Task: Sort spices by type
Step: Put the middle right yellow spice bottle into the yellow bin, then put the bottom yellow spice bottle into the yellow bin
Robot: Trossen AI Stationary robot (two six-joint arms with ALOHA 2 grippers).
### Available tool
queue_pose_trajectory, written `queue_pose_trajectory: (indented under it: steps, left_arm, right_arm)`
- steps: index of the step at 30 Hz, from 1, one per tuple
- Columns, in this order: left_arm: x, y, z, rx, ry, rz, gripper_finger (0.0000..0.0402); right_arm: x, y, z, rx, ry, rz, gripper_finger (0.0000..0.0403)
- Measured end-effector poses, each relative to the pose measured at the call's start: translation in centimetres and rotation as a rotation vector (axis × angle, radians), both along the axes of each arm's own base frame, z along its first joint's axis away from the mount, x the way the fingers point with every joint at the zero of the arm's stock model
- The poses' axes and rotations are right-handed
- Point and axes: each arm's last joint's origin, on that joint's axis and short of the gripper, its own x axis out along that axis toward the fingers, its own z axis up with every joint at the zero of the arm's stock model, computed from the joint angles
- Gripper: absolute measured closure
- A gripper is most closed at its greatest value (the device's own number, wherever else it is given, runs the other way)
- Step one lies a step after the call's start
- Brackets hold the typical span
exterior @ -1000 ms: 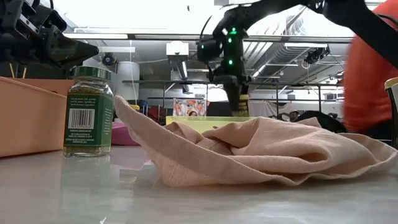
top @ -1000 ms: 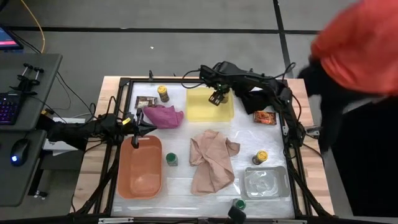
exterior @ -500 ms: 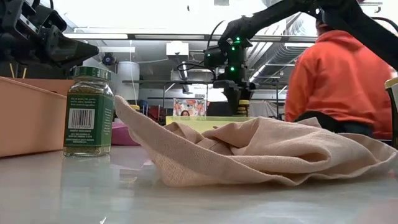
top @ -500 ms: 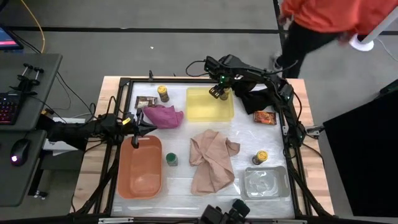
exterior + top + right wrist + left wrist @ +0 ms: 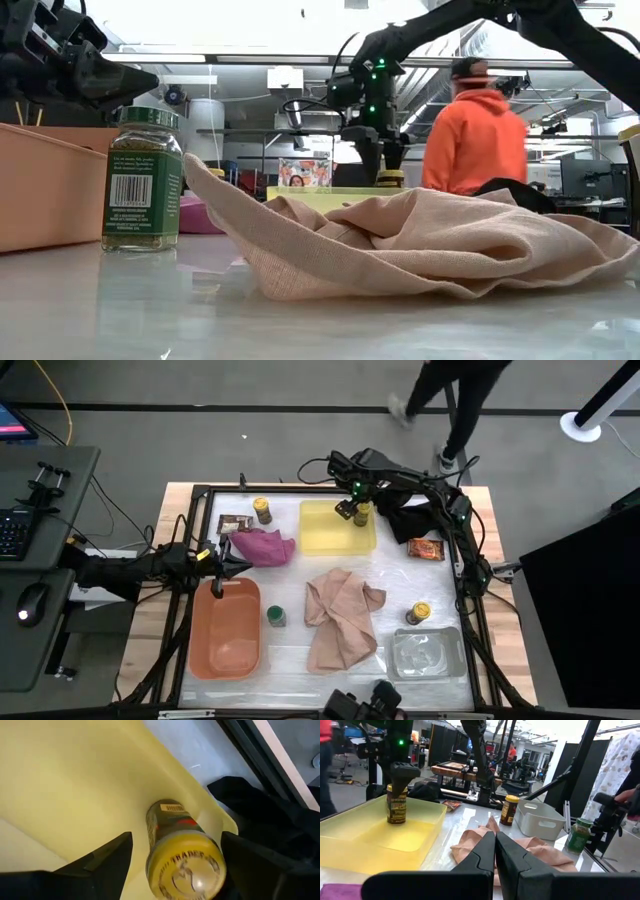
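Note:
A yellow-lidded jar (image 5: pixel 186 851) stands on its base in the far right corner of the yellow tray (image 5: pixel 330 532). It also shows in the left wrist view (image 5: pixel 396 806). My right gripper (image 5: pixel 350 510) hangs over it, open, with one finger on each side of the lid and a gap showing. My left gripper (image 5: pixel 225 565) is shut and empty beside the pink cloth (image 5: pixel 262 546). Another yellow-lidded jar (image 5: pixel 262 510) and a brown packet (image 5: pixel 235 523) sit at the far left. A third yellow-lidded jar (image 5: pixel 419 612), a packet (image 5: pixel 425 548) and a green-lidded jar (image 5: pixel 276 616) stand elsewhere on the table.
An orange tray (image 5: pixel 228 628) sits near left and a clear tray (image 5: pixel 428 652) near right. A tan cloth (image 5: pixel 340 615) lies mid-table and a black cloth (image 5: pixel 405 515) beside the yellow tray. A second green-lidded jar (image 5: pixel 580 835) stands at the near edge. A person (image 5: pixel 475 130) walks behind the table.
My right gripper has moved a little toward the table's far edge, to the yellow tray's far right corner, where the yellow-lidded jar now stands. The person in orange has walked along behind the table's far side.

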Motion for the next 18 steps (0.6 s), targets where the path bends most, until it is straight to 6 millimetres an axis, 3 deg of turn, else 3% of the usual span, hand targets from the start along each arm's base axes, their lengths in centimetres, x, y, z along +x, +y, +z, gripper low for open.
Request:
queue_pose_trajectory:
  steps: [11,18]
  left_arm:
    - [0.0,0.0,0.0,0.000,0.000,0.000,0.0402]
    - [0.0,0.0,0.0,0.000,0.000,0.000,0.0402]
  right_arm:
    - [0.1,-0.3,6.4,-0.133,-0.109,0.075,0.0101]
    - [-1.0,3.8,9.5,-0.116,-0.125,0.232,0.0101]
